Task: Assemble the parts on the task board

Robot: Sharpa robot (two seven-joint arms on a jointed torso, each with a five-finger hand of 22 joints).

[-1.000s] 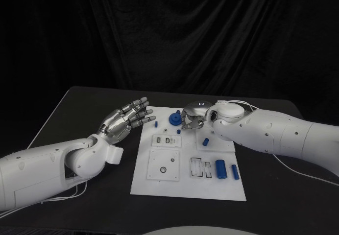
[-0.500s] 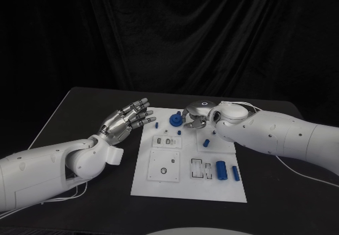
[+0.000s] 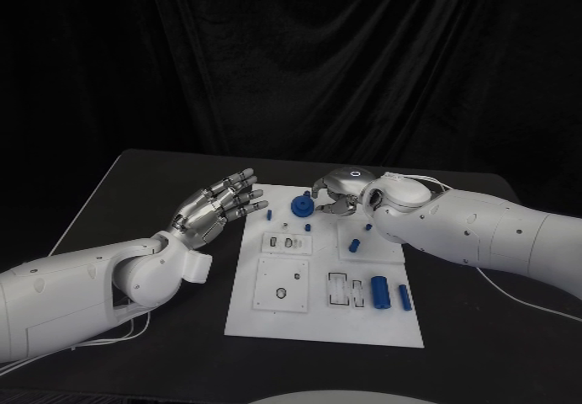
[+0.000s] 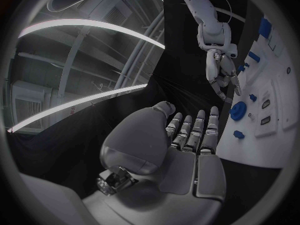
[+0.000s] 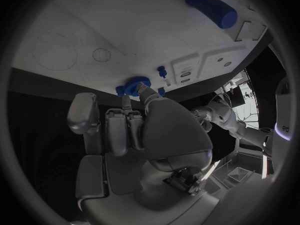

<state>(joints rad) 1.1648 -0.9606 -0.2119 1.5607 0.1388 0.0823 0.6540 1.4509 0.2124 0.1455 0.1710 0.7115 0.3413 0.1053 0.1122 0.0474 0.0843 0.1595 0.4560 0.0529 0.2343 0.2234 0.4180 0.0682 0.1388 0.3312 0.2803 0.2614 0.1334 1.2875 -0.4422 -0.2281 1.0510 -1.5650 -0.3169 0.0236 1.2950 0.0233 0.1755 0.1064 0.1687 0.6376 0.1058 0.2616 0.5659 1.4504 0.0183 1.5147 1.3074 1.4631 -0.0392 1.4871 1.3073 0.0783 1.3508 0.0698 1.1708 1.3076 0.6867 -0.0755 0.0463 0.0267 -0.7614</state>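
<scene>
Left hand point(image 3: 222, 204) raised beside the white board point(image 3: 325, 278), fingers straight and spread, holding nothing. Right hand point(image 3: 336, 197) over the board's far edge, fingers curled downward near the blue gear point(image 3: 301, 204); grip impossible to tell from above. From the right wrist, a fingertip point(image 5: 143, 89) in front of the gear, nothing clasped.
</scene>
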